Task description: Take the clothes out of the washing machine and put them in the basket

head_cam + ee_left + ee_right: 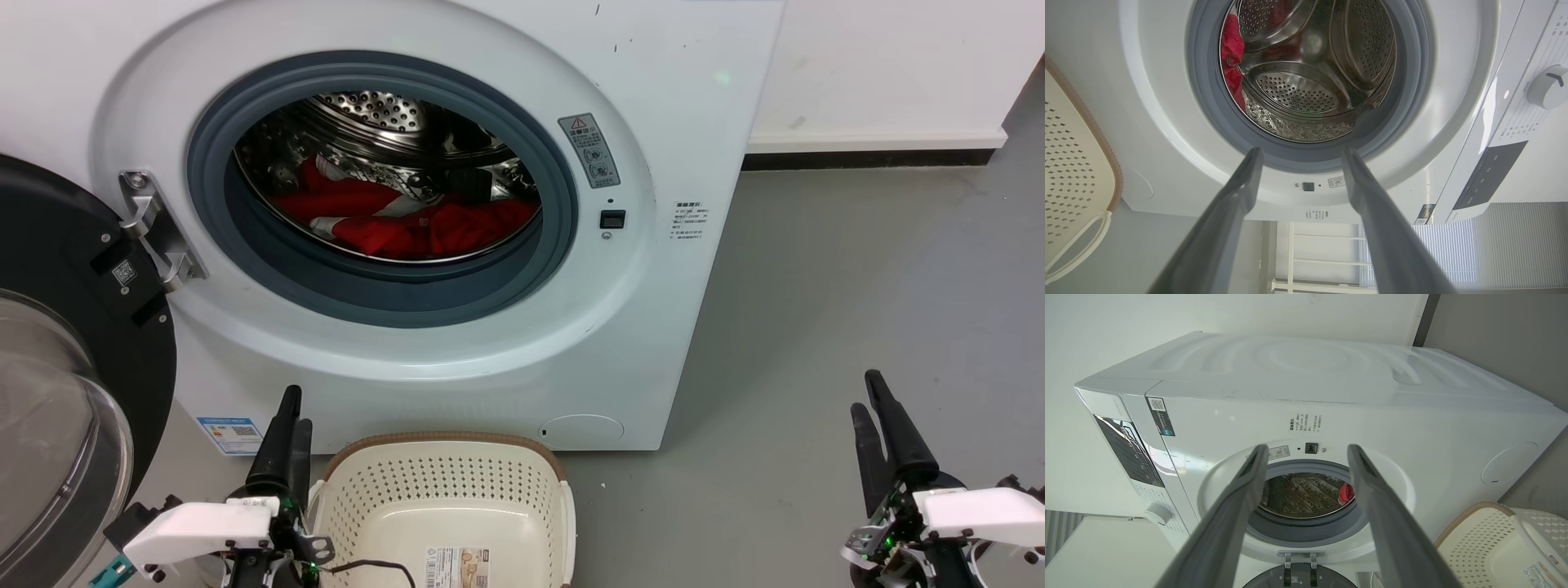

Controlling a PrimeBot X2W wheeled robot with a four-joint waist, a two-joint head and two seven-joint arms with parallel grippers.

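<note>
Clothes (408,224), red, low in drum (371,108) of washer (702,122), door (49,237) swung wide for reaching in. Basket (445,438) on floor (816,327) just below, ready for catching. Left gripper (295,408) beside basket, right gripper (865,394) well apart, both open and empty.

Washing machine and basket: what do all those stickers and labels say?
Warning sticker on the washing machine front: a red triangle sign, text too small.
Printed block right of it: too small.
Blue label at the machine's foot: blurred.
QR sticker on the door: no words.
Paper label in the basket: unreadable.
No text can be quoted.
</note>
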